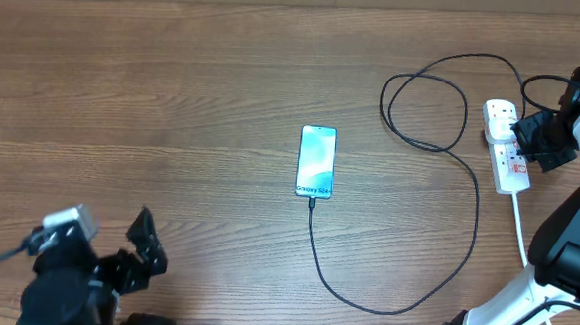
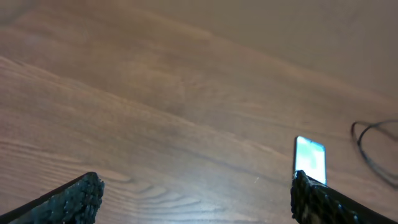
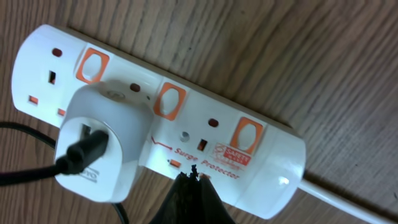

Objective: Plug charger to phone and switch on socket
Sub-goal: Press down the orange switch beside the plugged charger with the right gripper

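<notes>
Right wrist: closed jaws on socket (image 3: 217, 134)

Table (image 1: 174, 97): wood-grain surface, matt, with a faint sheen toward the upper frame. Socket (image 3: 280, 168): smooth, glossy white plastic, with a highlight at its lower right end and orange switch surrounds. Adapter (image 3: 115, 134): smooth white plastic, satin. Charger (image 1: 472, 207) cable: black, matt. Phone (image 1: 316, 161): glossy screen. Left gripper (image 2: 196, 202) pads (image 2: 74, 198): black, coarsely textured.
</notes>
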Robot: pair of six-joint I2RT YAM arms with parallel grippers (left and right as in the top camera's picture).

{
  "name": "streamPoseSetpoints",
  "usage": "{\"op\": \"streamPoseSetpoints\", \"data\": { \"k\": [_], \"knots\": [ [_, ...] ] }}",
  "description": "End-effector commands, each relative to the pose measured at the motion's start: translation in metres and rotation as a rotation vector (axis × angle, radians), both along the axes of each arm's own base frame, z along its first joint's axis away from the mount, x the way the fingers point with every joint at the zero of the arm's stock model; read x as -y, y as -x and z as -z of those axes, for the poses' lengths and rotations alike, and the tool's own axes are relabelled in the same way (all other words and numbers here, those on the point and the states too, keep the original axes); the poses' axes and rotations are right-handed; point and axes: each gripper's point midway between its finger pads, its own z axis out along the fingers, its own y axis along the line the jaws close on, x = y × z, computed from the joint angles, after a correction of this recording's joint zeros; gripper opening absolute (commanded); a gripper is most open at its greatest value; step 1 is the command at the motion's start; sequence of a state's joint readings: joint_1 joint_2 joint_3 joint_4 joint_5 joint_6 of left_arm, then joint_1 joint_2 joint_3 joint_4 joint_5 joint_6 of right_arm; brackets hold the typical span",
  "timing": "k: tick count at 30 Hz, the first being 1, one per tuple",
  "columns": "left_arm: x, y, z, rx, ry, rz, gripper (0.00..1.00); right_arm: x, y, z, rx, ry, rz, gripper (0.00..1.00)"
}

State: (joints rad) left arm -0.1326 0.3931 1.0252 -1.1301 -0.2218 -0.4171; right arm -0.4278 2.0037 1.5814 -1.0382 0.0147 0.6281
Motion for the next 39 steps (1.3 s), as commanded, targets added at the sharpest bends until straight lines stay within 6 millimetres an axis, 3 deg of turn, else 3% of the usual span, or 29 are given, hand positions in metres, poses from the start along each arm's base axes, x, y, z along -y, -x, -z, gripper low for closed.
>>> {"op": "streamPoseSetpoints", "data": {
  "k": [1, 12, 22, 27, 32, 39],
  "knots": [
    [-0.005, 0.011, -0.007, 0.060, 0.013, -0.027, 1.00, 0.010, -0.012, 0.003, 0.023, 0.021, 0.000, 0.04],
    [-0.006, 0.021, -0.005, 0.073, 0.015, -0.027, 0.99, 0.017, -0.028, 0.006, 0.080, 0.044, 0.000, 0.04],
    [-0.009, 0.042, 0.031, -0.098, -0.006, -0.029, 1.00, 0.010, -0.034, 0.037, 0.052, -0.003, -0.015, 0.04],
    [-0.009, 0.042, 0.031, -0.096, -0.005, -0.030, 0.99, -0.001, -0.036, 0.049, 0.034, -0.025, -0.060, 0.04],
    [-0.009, 0.042, 0.031, -0.097, -0.005, -0.030, 1.00, 0.001, -0.037, 0.044, 0.035, -0.024, -0.058, 0.04],
    [-0.009, 0.042, 0.031, -0.097, -0.005, -0.030, 1.00, 0.015, -0.043, 0.010, 0.048, -0.015, -0.048, 0.04]
  ]
}}
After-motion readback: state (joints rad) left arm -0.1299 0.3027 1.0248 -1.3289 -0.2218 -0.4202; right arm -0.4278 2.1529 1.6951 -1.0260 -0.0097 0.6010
